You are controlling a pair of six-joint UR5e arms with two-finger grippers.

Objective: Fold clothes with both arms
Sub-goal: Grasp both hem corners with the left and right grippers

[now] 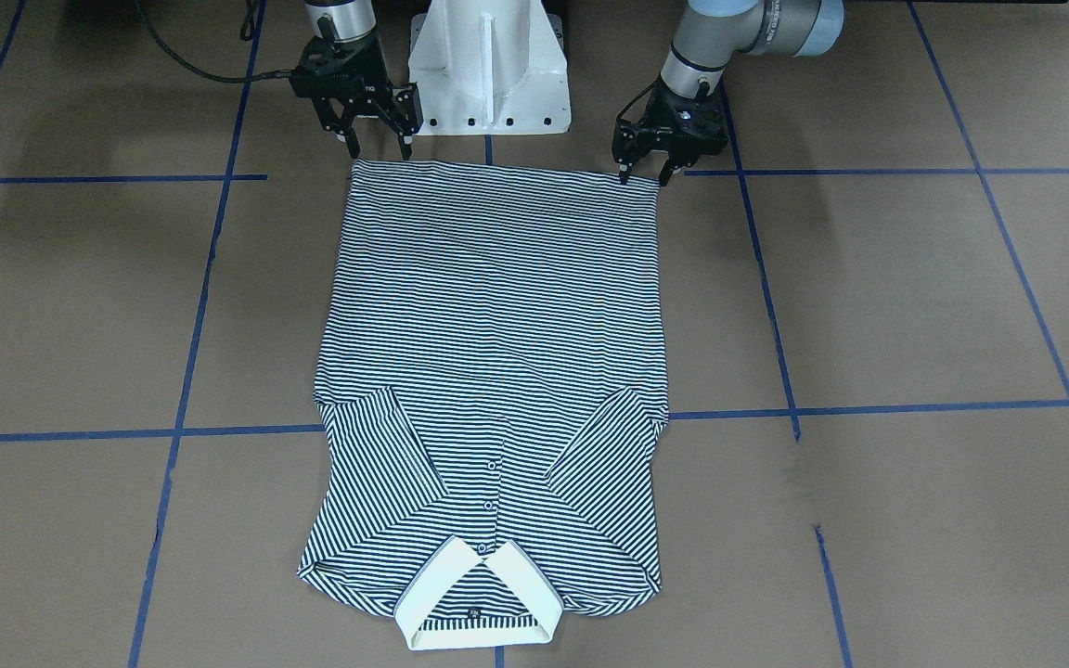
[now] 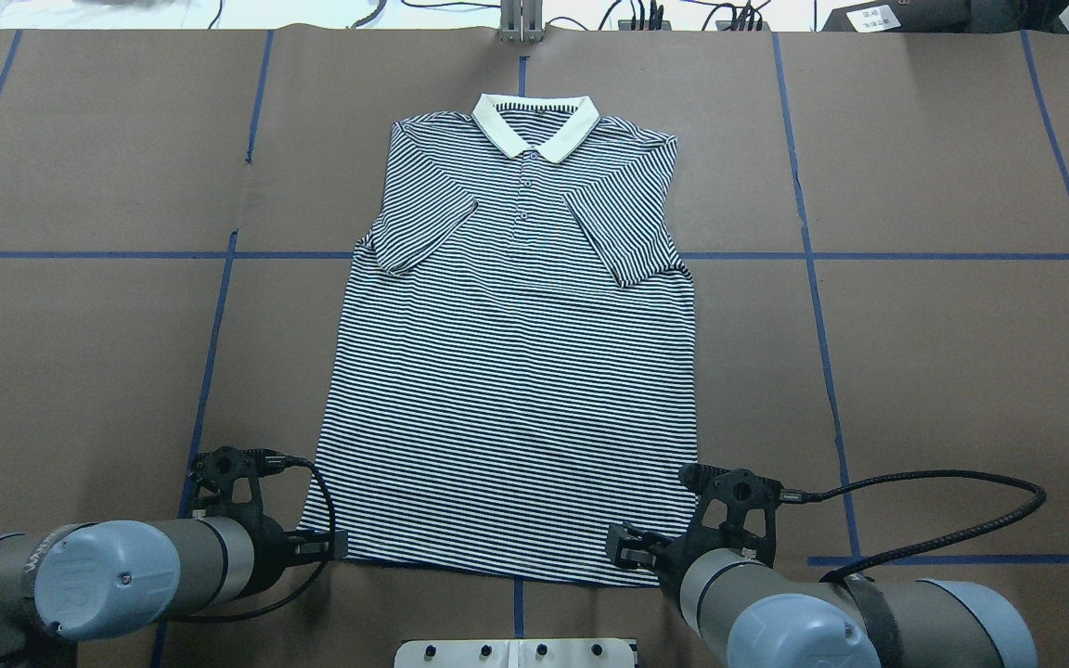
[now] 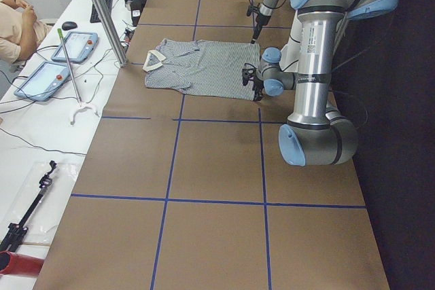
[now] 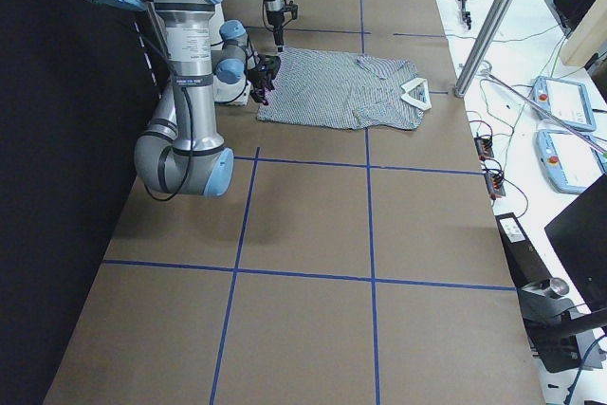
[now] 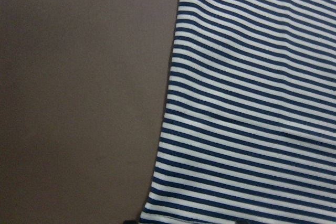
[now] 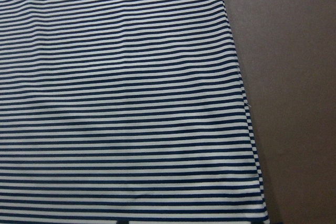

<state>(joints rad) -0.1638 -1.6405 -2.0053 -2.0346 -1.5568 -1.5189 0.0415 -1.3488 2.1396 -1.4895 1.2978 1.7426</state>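
Note:
The striped polo shirt (image 1: 497, 306) lies flat and front up on the brown table, collar (image 1: 479, 594) away from the robot, both sleeves folded in over the chest. It also shows in the overhead view (image 2: 516, 371). My left gripper (image 1: 643, 176) is open, fingertips pointing down at the hem corner on its side. My right gripper (image 1: 377, 148) is open, fingertips at the other hem corner. Overhead, the left gripper (image 2: 323, 547) and right gripper (image 2: 625, 553) sit at the near hem. The wrist views show only striped cloth (image 5: 252, 103) (image 6: 121, 93) and table.
The white pedestal base (image 1: 488, 65) stands just behind the hem, between the arms. Blue tape lines (image 1: 776, 325) grid the table. A metal post (image 3: 102, 15), tablets and cables lie on the white side bench beyond the collar. An operator (image 3: 17, 28) sits there.

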